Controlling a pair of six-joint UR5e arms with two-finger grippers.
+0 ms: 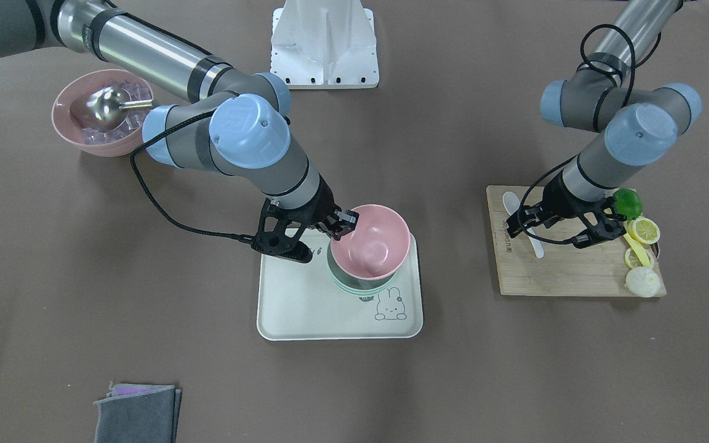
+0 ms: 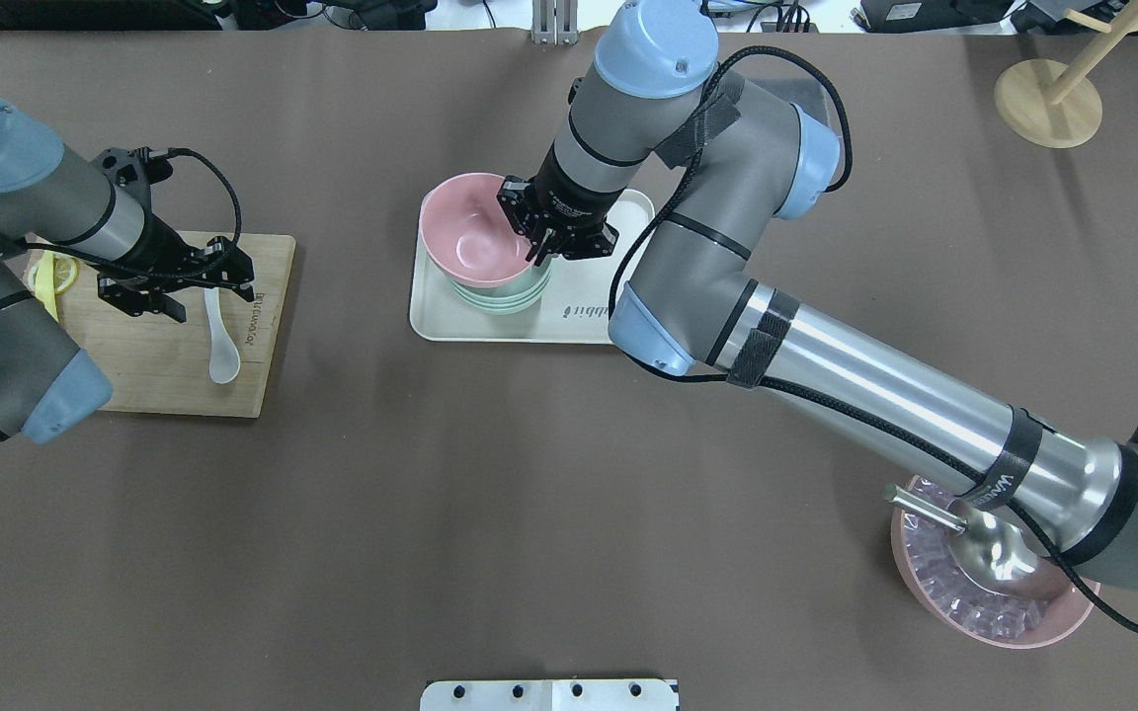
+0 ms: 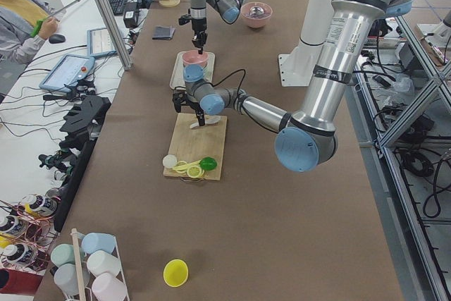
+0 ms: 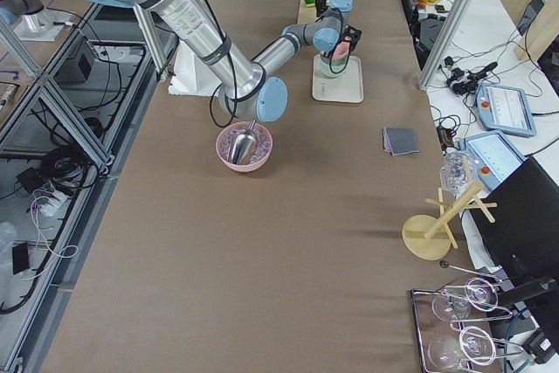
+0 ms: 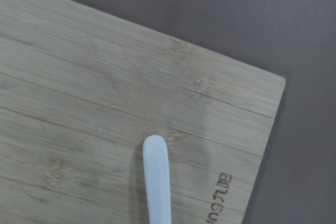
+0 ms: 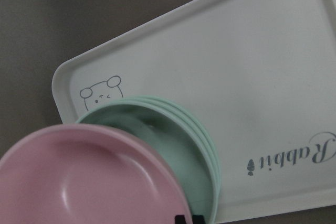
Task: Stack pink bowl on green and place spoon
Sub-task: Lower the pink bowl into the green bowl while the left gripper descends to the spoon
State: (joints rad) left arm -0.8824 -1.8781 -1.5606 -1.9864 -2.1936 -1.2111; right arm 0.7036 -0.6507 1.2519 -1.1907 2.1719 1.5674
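The pink bowl is held tilted just above the stack of green bowls on the white tray. My right gripper is shut on the pink bowl's rim on the robot's side; it also shows in the overhead view. The right wrist view shows the pink bowl over the green bowls. The white spoon lies on the wooden cutting board. My left gripper hovers open just above the spoon's handle and holds nothing.
A second pink bowl with ice cubes and a metal scoop stands at the robot's right. Lemon slices and a lime lie on the board's outer end. A grey cloth lies near the front edge. A wooden stand is at the far right.
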